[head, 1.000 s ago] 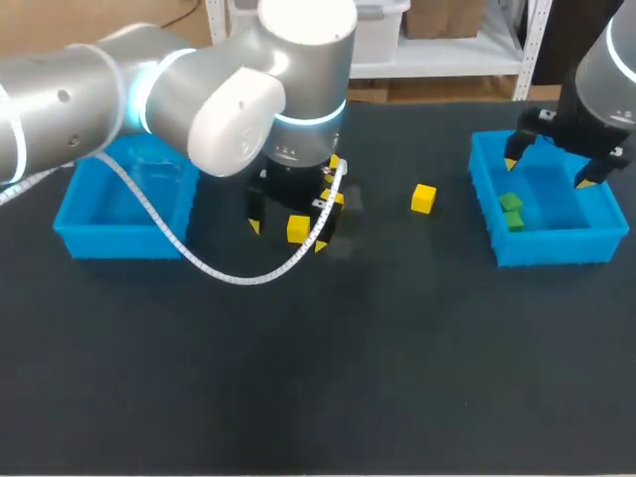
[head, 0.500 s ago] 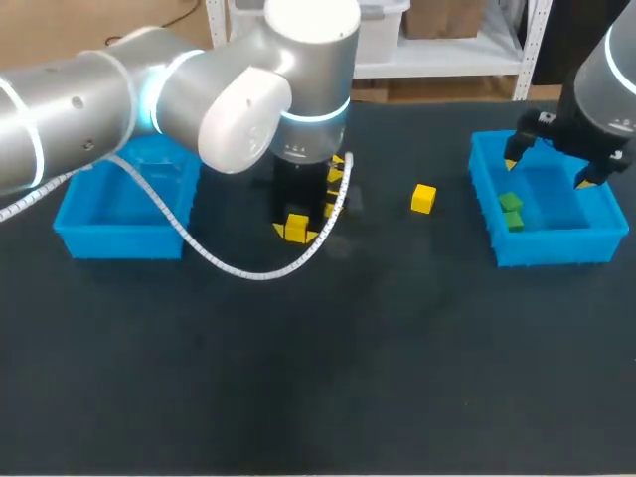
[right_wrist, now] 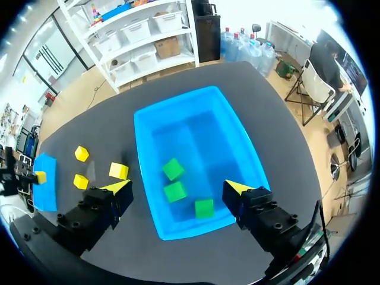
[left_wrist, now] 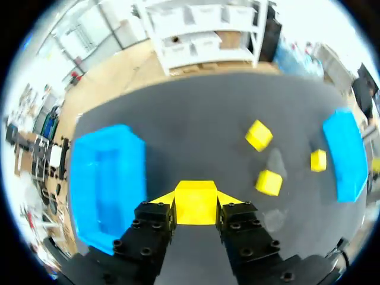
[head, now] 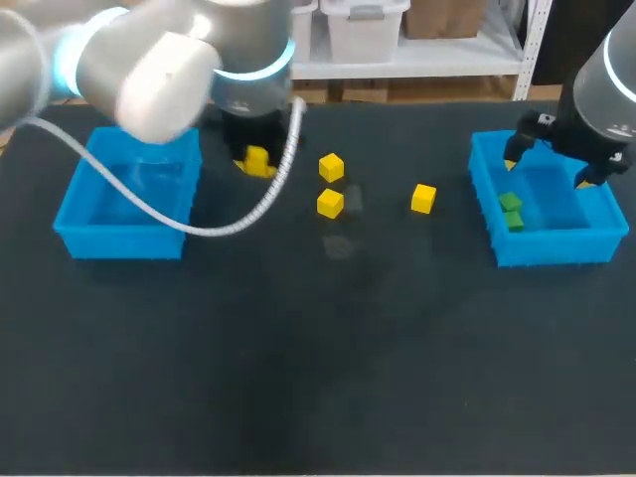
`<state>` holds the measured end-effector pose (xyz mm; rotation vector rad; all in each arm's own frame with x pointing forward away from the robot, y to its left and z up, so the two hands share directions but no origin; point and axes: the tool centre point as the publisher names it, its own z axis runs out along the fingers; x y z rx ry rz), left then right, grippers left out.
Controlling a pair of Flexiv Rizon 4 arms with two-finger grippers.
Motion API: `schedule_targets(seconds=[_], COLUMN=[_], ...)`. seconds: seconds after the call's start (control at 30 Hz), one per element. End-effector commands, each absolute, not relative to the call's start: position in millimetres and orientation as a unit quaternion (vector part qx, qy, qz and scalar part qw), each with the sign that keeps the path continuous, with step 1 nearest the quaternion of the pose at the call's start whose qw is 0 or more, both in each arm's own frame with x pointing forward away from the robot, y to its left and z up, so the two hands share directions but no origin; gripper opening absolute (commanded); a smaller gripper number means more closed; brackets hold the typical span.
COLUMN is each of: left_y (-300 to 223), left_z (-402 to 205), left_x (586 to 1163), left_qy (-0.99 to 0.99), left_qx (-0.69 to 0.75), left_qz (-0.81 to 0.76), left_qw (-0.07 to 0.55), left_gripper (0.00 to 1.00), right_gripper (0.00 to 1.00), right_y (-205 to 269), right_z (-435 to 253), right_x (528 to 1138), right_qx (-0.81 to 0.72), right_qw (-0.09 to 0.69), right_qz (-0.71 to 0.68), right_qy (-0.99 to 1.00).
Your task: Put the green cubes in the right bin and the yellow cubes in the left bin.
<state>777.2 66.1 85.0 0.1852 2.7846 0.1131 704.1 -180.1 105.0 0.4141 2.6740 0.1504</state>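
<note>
At the table's left side, the left gripper (left_wrist: pixel 196 200) is clamped on a yellow cube (left_wrist: pixel 195 202) from two sides. It hangs over the table near the far right corner of the left bin (head: pixel 91 213), outside the bin's wall.

The table (head: pixel 328 378) has a dark, matte, flat surface. Both bins are bright blue rectangular trays, smooth plastic by their look, with upright walls. They stand well apart at opposite ends of the table.

Three loose yellow cubes lie between the bins:
- one cube (head: pixel 331 167) and a second (head: pixel 330 204) sit near each other, beside the left gripper;
- a third (head: pixel 423 198) lies nearer the right bin (head: pixel 552 250), apart from its wall.

All three are well back from the table's near edge.

The right gripper (right_wrist: pixel 178 189) hangs over the right bin with its fingers spread wide, touching nothing. The right wrist view shows three green cubes (right_wrist: pixel 173 168) on that bin's floor, grouped toward one end.
</note>
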Motion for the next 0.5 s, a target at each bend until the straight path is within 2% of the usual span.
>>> schedule_targets(seconds=[0.03,0.4,0.43,0.47,0.5], left_y=[130.8,216.3,219.0,219.6,219.6], left_z=[124.9,108.9,107.2,107.0,106.9], left_x=[768.9,776.4,774.5,773.6,773.6], left_qy=[0.962,0.963,0.963,0.962,0.961], left_qx=[-0.002,-0.092,-0.085,-0.087,-0.088], left_qz=[0.02,0.064,0.079,0.078,0.078], left_qw=[0.272,0.244,0.244,0.248,0.249], left_gripper=[0.0,0.0,0.41,1.0,1.0], right_gripper=[1.0,1.0,1.0,1.0,1.0], right_y=[-180.9,-180.9,-180.9,-180.9,-180.9], right_z=[103.9,103.9,103.9,103.9,103.9], right_x=[700.6,700.6,700.6,700.6,700.6], right_qx=[0.15,0.15,0.15,0.15,0.15], right_qw=[0.223,0.223,0.223,0.223,0.223], right_qz=[0.054,0.054,0.054,0.054,0.054], right_qy=[0.962,0.962,0.962,0.962,0.962])
